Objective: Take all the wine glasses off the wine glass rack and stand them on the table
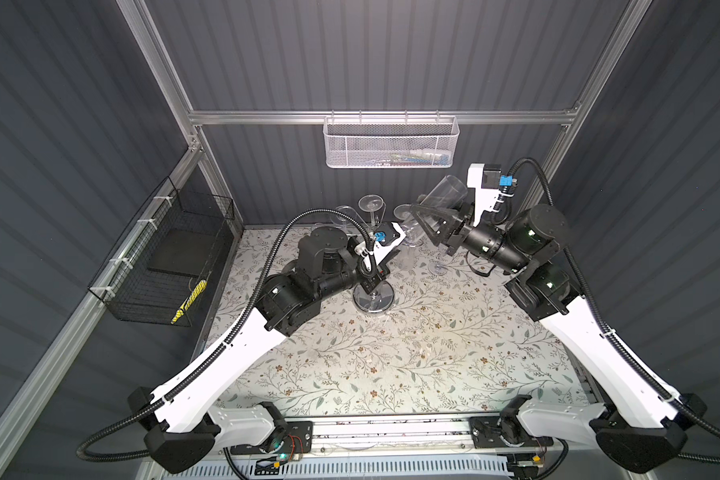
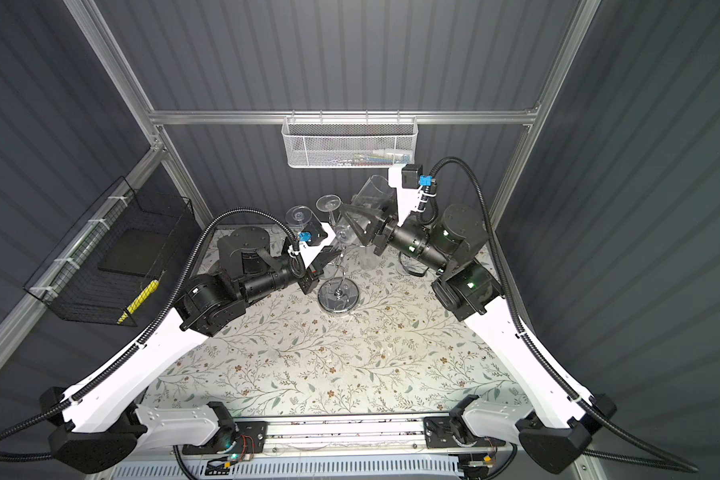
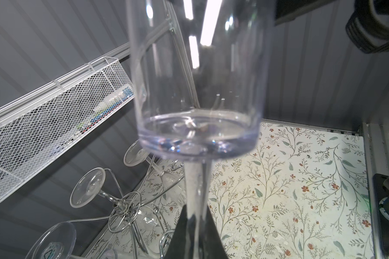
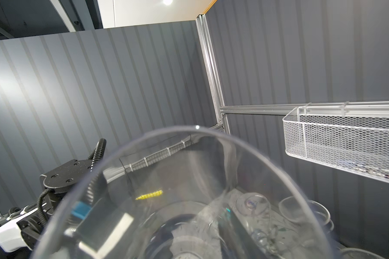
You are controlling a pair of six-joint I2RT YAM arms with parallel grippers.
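Observation:
The wine glass (image 1: 444,194) is clear and tilted above the back of the table, its stem slanting down to the left. My left gripper (image 3: 195,214) is shut on the stem (image 3: 197,186), as the left wrist view shows, with the bowl (image 3: 198,89) close before the camera. My right gripper (image 1: 429,218) stands with its jaws on either side of the bowl. The right wrist view looks into the bowl's rim (image 4: 195,129), and I cannot tell whether the jaws touch it. The chrome wine glass rack (image 1: 373,300) stands below on its round mirrored base, and other clear glasses (image 3: 88,188) hang from it.
A white mesh basket (image 1: 389,145) hangs on the back rail just above the right wrist. A black wire basket (image 1: 163,266) is fixed to the left wall. Feet of the hanging glasses (image 1: 371,203) stick up behind the left arm. Floral cloth (image 1: 391,365) covers the table.

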